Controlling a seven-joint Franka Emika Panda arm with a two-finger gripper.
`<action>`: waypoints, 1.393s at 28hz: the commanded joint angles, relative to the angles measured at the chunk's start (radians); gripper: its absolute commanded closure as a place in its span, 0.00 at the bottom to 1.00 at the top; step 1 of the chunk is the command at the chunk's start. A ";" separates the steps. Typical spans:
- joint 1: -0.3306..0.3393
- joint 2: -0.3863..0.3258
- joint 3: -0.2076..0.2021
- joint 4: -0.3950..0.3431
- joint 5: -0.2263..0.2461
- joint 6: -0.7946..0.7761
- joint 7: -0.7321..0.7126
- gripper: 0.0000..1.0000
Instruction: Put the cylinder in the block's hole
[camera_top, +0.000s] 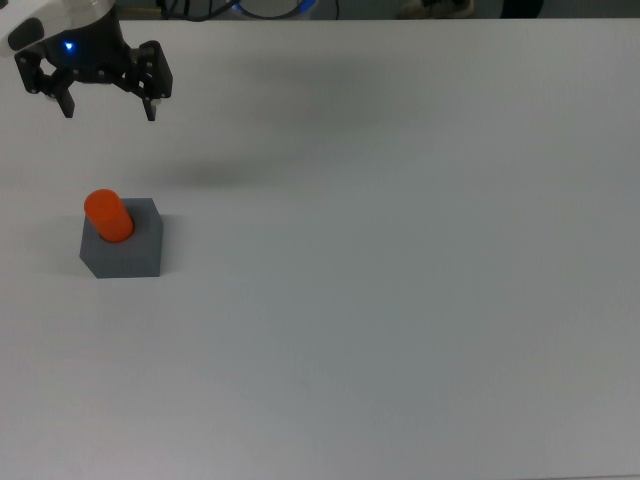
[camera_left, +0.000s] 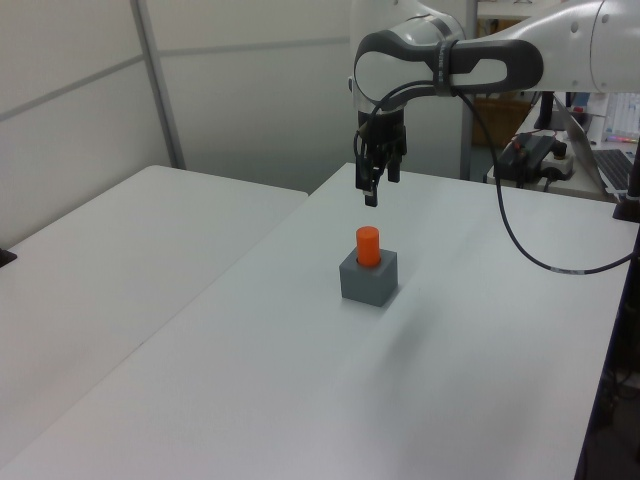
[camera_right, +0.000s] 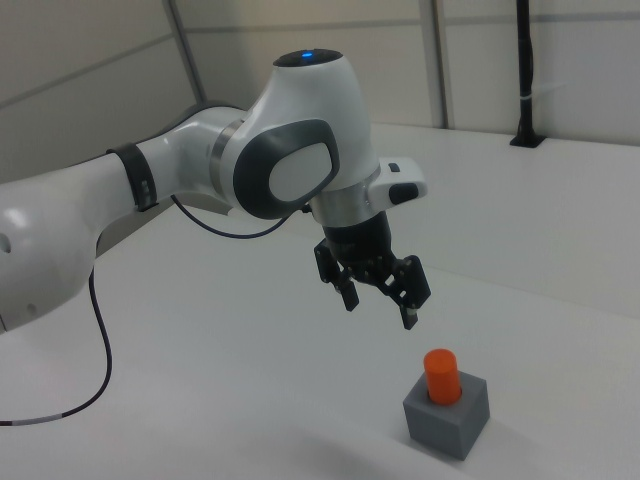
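Cylinder (camera_top: 108, 215) upright in the hole of the block (camera_top: 130, 250), near the top view's left edge — looks pretty much done. Gripper (camera_top: 108, 100) empty, jaws spread wide, well above and apart. Nothing left but backing off, probably.

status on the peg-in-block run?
Gripper open, empty, hanging above the table. Cylinder upright in the block, seated in its top. Nothing in the way.

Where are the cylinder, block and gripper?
cylinder (camera_top: 108, 216), top view, orange side wall.
block (camera_top: 135, 256), top view, bare grey top face.
gripper (camera_top: 109, 104), top view, midway between its open fingertips.
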 joint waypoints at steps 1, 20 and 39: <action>0.019 -0.005 -0.021 0.001 -0.014 -0.027 -0.012 0.00; 0.019 -0.004 -0.021 -0.002 -0.016 -0.050 -0.011 0.00; 0.019 -0.002 -0.021 -0.002 -0.016 -0.050 -0.011 0.00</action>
